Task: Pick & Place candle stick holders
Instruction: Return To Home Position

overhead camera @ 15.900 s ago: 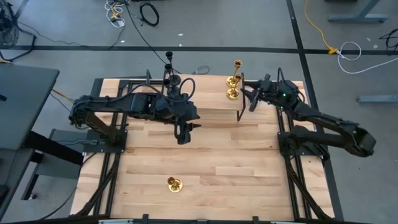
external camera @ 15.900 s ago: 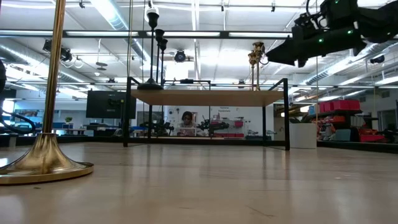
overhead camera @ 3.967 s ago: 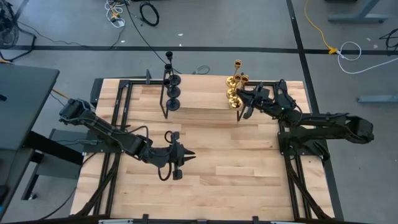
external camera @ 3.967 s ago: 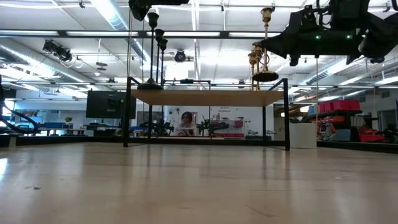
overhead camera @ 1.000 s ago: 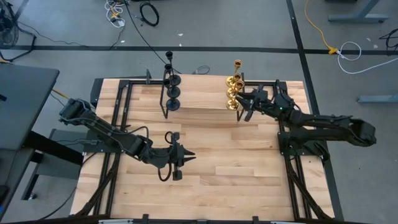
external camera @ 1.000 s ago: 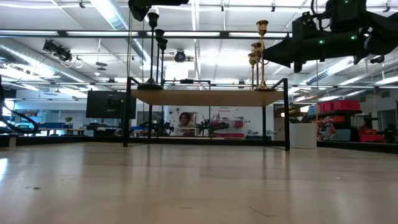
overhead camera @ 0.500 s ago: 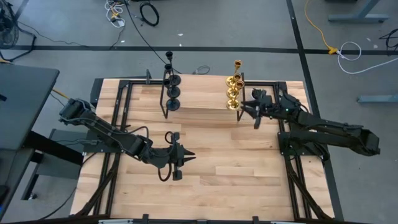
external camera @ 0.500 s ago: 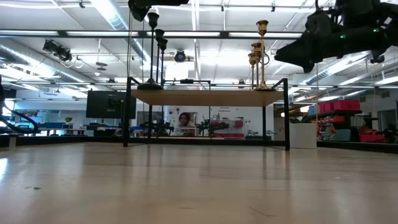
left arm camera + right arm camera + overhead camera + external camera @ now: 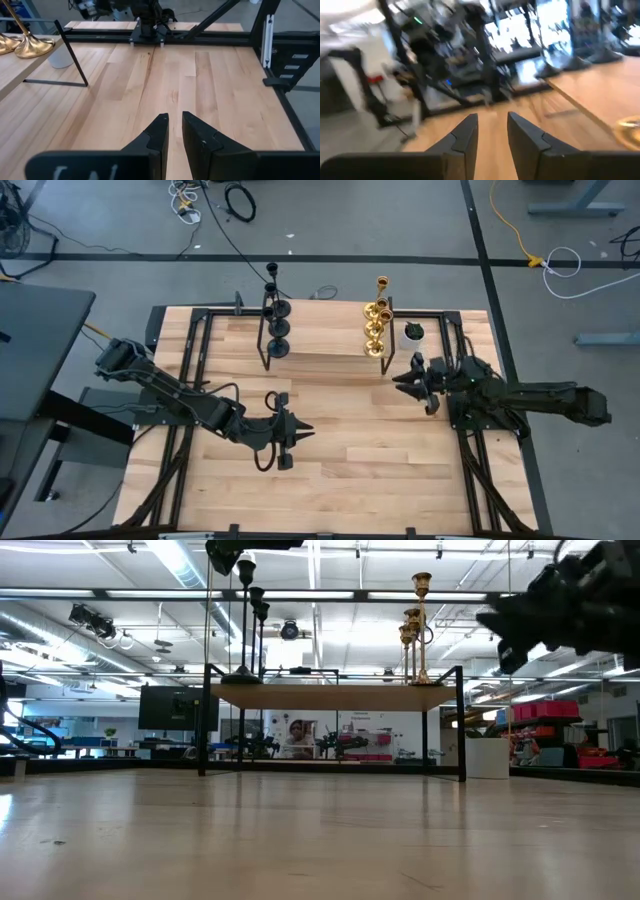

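Three gold candle stick holders [image 9: 375,330] stand by their bases on the right end of a raised wooden shelf [image 9: 325,342]. Three black ones [image 9: 277,325] stand on its left end. Both groups show in the low view, gold [image 9: 418,630] and black [image 9: 250,610]. My right gripper [image 9: 398,378] is open and empty, in front of the shelf's right end, clear of the gold holders. My left gripper [image 9: 303,430] hovers over the table's middle, empty, its fingers [image 9: 162,125] a narrow gap apart.
A small white pot with a plant [image 9: 413,332] stands on the table beside the shelf's right end, behind my right gripper. The shelf's black legs [image 9: 386,365] stand near that gripper. Bare wood lies toward the near edge [image 9: 330,490].
My right gripper has drawn back from the gold holders, toward the table's near edge, uncovering the white pot. The gold holders stay upright on the shelf.
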Motion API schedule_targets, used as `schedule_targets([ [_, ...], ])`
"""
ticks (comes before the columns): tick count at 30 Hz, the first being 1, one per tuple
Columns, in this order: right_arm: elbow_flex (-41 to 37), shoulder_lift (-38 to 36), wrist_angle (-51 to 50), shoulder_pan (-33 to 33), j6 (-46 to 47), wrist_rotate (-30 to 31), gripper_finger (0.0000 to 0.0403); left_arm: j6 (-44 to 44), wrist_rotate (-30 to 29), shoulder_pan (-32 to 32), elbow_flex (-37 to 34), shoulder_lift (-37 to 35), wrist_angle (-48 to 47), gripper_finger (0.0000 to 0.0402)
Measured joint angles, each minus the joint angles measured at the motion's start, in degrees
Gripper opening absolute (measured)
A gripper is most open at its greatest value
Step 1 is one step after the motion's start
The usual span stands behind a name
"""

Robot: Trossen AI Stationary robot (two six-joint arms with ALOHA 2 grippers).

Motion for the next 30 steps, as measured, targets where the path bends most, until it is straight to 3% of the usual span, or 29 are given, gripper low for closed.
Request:
schedule_targets([
  [4, -0.08, -0.1, 6.72, 6.68, 1.24, -3.06, 0.0103, 0.06, -0.63, -0.02, -1.19, 0.0, 0.27, 0.0058],
  [7, -0.06, 0.5, 9.49, 13.58, 0.27, 0.37, 0.0103, 0.04, -1.55, 0.21, -1.53, 0.0, 0.26, 0.0058],
  [12, -0.08, 2.13, 5.43, 23.95, -5.51, 15.88, 0.0103, 0.56, -1.77, 0.22, -1.56, 0.0, 2.21, 0.0058],
  [16, -0.1, 3.28, 4.63, 27.1, -7.5, 28.04, 0.0103, 0.7, -1.75, 0.2, -1.56, 0.0, 2.75, 0.0058],
  [20, -0.1, 3.27, 8.94, 27.44, -10.18, 25.84, 0.0103, 4.64, -2.39, 0.2, -1.58, -0.02, 3.96, 0.0058],
  [24, -0.1, 3.21, 8.59, 27.49, -18.21, 21.33, 0.0103, 8.63, -8.78, 0.16, -1.58, -0.15, 7.62, 0.0058],
  [26, -0.1, 3.49, 8.21, 27.48, -18.76, 20.12, 0.0103, 8.1, -10.97, 0.44, -1.58, -0.17, 8.43, 0.0058],
  [30, -0.1, 3.51, 9.07, 27.45, -16.21, 19.19, 0.0103, 5.99, -9.91, 0.87, -1.58, -0.17, 9.24, 0.0058],
])
